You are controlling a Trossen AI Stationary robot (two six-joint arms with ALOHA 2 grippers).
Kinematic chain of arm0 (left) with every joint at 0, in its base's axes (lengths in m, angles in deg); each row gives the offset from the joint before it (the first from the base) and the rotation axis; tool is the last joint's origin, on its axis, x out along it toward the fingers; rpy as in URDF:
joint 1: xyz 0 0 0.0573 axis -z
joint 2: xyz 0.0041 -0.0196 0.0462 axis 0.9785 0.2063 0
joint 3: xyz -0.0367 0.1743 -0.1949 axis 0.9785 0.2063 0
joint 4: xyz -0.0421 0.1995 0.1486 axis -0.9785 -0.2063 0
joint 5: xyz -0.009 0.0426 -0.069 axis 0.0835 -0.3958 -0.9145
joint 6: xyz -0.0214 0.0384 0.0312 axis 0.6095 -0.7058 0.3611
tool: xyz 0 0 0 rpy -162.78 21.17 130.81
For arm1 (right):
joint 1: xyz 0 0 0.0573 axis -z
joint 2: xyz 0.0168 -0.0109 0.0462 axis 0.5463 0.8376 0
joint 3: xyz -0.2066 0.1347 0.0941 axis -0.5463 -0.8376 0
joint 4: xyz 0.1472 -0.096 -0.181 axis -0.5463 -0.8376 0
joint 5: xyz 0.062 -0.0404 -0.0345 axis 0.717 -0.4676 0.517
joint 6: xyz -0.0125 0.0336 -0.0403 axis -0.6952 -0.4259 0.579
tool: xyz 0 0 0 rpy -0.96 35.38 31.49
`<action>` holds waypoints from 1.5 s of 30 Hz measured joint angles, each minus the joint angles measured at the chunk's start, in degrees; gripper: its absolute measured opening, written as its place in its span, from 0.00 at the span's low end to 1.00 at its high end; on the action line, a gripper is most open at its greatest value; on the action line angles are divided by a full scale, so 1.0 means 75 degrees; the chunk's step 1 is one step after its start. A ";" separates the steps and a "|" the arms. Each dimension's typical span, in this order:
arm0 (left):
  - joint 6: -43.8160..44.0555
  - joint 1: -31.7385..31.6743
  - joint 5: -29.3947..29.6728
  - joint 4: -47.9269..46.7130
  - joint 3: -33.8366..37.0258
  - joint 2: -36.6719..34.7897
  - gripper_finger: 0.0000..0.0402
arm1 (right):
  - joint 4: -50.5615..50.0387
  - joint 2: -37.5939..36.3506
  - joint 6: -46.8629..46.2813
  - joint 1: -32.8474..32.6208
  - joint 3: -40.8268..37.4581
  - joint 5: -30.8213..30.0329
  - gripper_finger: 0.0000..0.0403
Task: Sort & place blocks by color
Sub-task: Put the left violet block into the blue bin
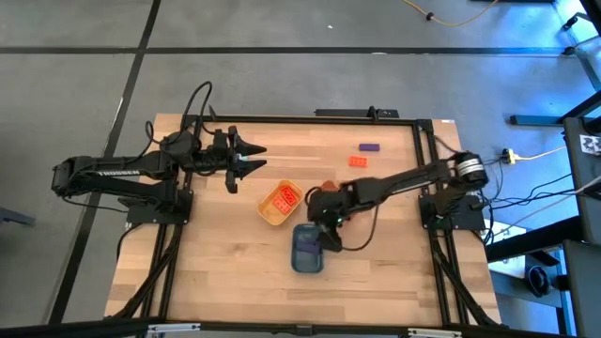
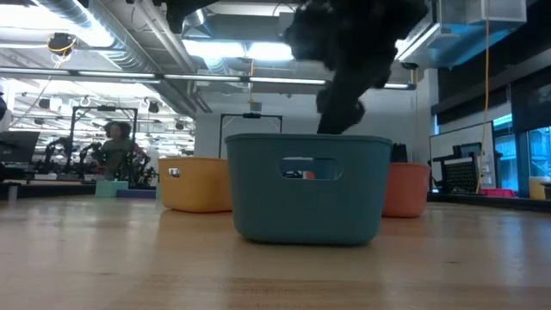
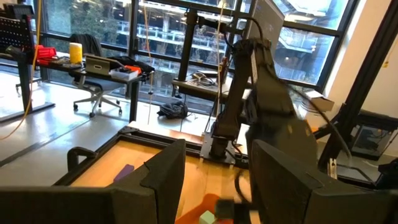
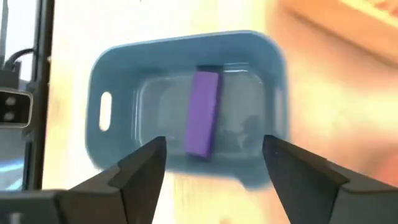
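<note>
Three trays sat on the desk: a yellow tray, an orange tray partly hidden by the right arm, and a blue tray. Right tool hung directly above the blue tray, fingers spread wide and gripping nothing. Between and below its fingers a purple block lay flat on the blue tray's floor, crosswise, touching neither finger. Seen from desk height, that arm came down just behind the blue tray's rim, with the yellow and orange trays flanking it farther back.

Red-orange blocks lay in the yellow tray, on the side of the right tool toward the left arm. Two loose blocks sat on the bare desk well away from the right tool, toward the far edge: a second purple block and an orange block just beside it, apart from each other.

Left tool hovered over the desk well clear of every tray, fingers parted and holding nothing, pointed across toward the right arm. A small teal block showed ahead of it, blurred.

A person sat in the room beyond.
</note>
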 joint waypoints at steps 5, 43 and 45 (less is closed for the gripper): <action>-0.0001 -0.0002 0.0005 -0.0018 0.0000 0.0000 0.44 | -0.0851 -0.1498 0.0397 0.0308 -0.0550 -0.0421 0.66; 0.0047 0.0000 0.0376 0.0000 0.0000 0.0000 0.44 | 0.8824 -0.6019 -0.0003 0.0612 -0.5499 -0.3836 0.66; 0.0078 0.0000 0.0401 0.0000 0.0000 0.0000 0.44 | 0.8824 -0.6019 0.0000 0.0612 -0.5499 -0.3839 0.66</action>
